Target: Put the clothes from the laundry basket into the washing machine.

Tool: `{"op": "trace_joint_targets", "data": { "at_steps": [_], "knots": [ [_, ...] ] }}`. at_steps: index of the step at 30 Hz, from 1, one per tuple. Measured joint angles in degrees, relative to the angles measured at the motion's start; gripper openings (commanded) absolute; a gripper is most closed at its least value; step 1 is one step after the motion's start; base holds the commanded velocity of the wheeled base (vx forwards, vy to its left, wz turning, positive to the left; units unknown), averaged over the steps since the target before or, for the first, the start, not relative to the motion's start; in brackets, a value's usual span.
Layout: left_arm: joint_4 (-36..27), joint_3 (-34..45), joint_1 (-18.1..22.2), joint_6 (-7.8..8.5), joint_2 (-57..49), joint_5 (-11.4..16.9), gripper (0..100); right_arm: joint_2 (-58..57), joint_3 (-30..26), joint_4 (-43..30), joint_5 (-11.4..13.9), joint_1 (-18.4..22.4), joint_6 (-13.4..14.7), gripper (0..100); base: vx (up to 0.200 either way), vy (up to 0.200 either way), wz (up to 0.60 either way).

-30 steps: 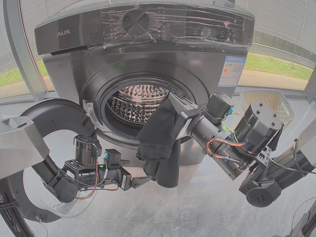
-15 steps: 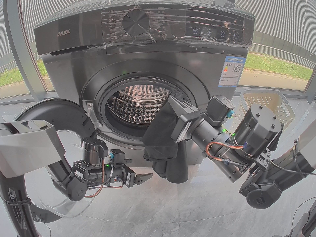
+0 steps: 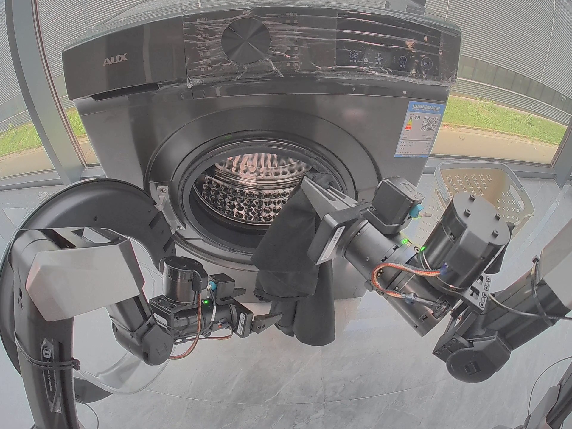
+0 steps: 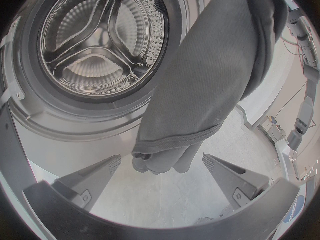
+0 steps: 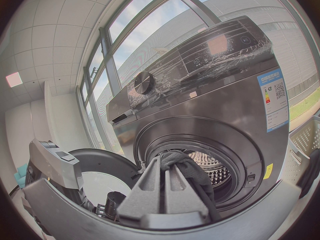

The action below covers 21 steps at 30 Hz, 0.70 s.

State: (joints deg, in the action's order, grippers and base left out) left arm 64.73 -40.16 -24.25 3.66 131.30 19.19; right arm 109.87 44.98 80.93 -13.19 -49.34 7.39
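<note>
dangling the dark garment (image 3: 286,251) before the drum (image 3: 250,195), right gripper (image 3: 316,189) pinches it; left gripper (image 3: 271,323) gapes wide below, likely to gather.

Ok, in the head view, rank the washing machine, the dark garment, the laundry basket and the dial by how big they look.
Largest to smallest in the head view:
1. washing machine
2. dark garment
3. laundry basket, partly hidden, so its rank against the garment is unsure
4. dial
</note>
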Motion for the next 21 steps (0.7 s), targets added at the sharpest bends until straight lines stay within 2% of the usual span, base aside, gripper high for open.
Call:
{"op": "trace_joint_targets", "data": {
  "at_steps": [21],
  "knots": [
    [0.68,-1.32,0.63,0.00,2.27,-0.28,100,-0.10,-0.52,0.33,0.00,-0.50,0.00,0,0.000,0.000,0.00]
  ]
}}
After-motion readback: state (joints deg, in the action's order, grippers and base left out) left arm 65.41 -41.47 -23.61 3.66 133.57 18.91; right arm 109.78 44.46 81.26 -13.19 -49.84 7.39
